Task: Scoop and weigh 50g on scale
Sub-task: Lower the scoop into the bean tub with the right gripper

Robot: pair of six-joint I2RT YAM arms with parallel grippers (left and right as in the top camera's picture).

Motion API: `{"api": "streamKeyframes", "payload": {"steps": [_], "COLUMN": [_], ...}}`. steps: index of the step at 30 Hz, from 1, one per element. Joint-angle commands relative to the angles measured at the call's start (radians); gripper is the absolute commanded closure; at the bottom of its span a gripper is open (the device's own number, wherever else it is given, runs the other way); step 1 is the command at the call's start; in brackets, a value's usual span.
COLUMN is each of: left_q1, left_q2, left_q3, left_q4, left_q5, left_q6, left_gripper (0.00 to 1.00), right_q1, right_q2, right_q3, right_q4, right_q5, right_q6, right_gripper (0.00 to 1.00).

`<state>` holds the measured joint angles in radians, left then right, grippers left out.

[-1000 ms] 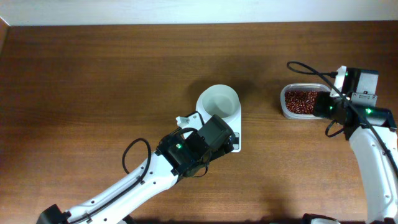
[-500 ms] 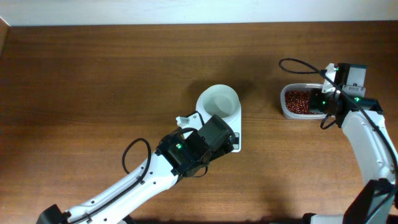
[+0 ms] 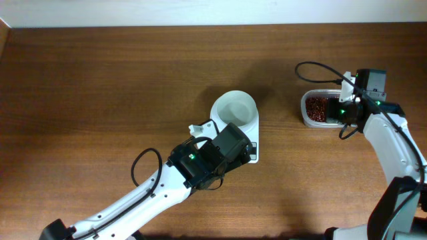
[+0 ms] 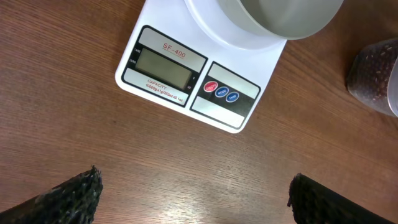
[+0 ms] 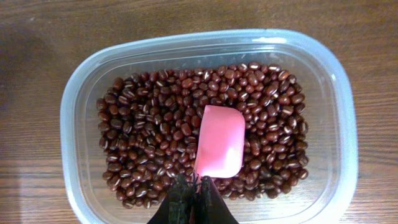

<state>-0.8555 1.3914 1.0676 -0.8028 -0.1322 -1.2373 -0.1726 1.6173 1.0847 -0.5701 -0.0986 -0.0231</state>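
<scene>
A dark wood-grain worktop, edged by a pale strip along its far side, carries the scale near its middle: a small white digital unit with a round white bowl sitting on its platform, the bowl's inside plain white in the overhead view. Seen from the left wrist, the scale's front panel faces the camera at a slight tilt, with a grey display under red lettering that reads SF-400, and beside it a red round button and two blue ones. The left hand hovers just in front of that panel, its two dark fingers spread wide at the frame's lower corners and touching nothing; from overhead the left arm reaches in from the near left and covers the scale's front edge. Well apart to the right stands a clear rectangular plastic tub of red beans, its corner also showing at the right edge of the left wrist view. The right hand is poised over the tub's right side, fingers pressed together around the stem of a pink scoop whose rounded bowl lies on the beans a little right of centre
</scene>
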Motion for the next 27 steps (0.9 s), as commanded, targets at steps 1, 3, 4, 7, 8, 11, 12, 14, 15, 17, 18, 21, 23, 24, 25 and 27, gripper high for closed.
{"api": "streamKeyframes", "payload": {"steps": [1,3,4,7,8,11,12,14,15,17,18,21,23,24,25,27], "left_q1": [-0.002,-0.002,-0.002,-0.002,-0.002,-0.002,-0.002,-0.002,-0.002,-0.002,-0.002,-0.002,-0.002,-0.002,-0.002,-0.002], "left_q2": [0.005,0.005,0.005,0.005,0.005,0.005,0.005,0.005,0.005,0.005,0.005,0.005,0.005,0.005,0.005,0.005], "left_q3": [-0.002,-0.002,-0.002,-0.002,-0.002,-0.002,-0.002,-0.002,-0.002,-0.002,-0.002,-0.002,-0.002,-0.002,-0.002,-0.002], "left_q4": [-0.001,-0.001,-0.001,-0.001,-0.001,-0.001,-0.001,-0.001,-0.001,-0.001,-0.001,-0.001,-0.001,-0.001,-0.001,-0.001], "left_q5": [-0.015,-0.015,-0.014,-0.014,-0.014,-0.014,-0.014,-0.014,-0.015,-0.014,-0.014,-0.014,-0.015,-0.014,-0.014,-0.014], "left_q6": [0.005,0.005,0.005,0.004,0.005,0.005,0.005,0.005,0.005,0.005,0.005,0.005,0.005,0.004,0.004,0.004], "left_gripper": [0.01,0.01,0.01,0.01,0.01,0.01,0.01,0.01,0.01,0.01,0.01,0.01,0.01,0.01,0.01,0.01], "right_q1": [-0.046,-0.098,-0.117,-0.205,-0.230,-0.292,-0.308,-0.335,-0.347,-0.361,-0.368,-0.385,-0.393,-0.397,-0.399,-0.406], "right_q2": [0.008,0.008,0.008,0.008,0.008,0.009,0.009,0.009,0.009,0.009,0.009,0.009,0.009,0.009,0.009,0.009], "right_q3": [0.020,0.020,0.020,0.020,0.020,0.020,0.020,0.020,0.020,0.019,0.020,0.019,0.019,0.020,0.019,0.019], "right_q4": [-0.009,-0.013,-0.013,-0.018,-0.021,-0.025,-0.026,-0.036,-0.043,-0.051,-0.055,-0.058,-0.060,-0.062,-0.066,-0.071], "right_q5": [-0.115,-0.247,-0.288,-0.433,-0.476,-0.597,-0.626,-0.669,-0.688,-0.723,-0.742,-0.823,-0.878,-0.901,-0.929,-0.999], "right_q6": [0.062,0.092,0.096,0.116,0.122,0.137,0.137,0.137,0.137,0.137,0.136,0.137,0.137,0.137,0.137,0.137], "right_gripper": [0.96,0.96,0.96,0.96,0.96,0.96,0.96,0.96,0.96,0.96,0.96,0.96,0.96,0.96,0.96,0.96]}}
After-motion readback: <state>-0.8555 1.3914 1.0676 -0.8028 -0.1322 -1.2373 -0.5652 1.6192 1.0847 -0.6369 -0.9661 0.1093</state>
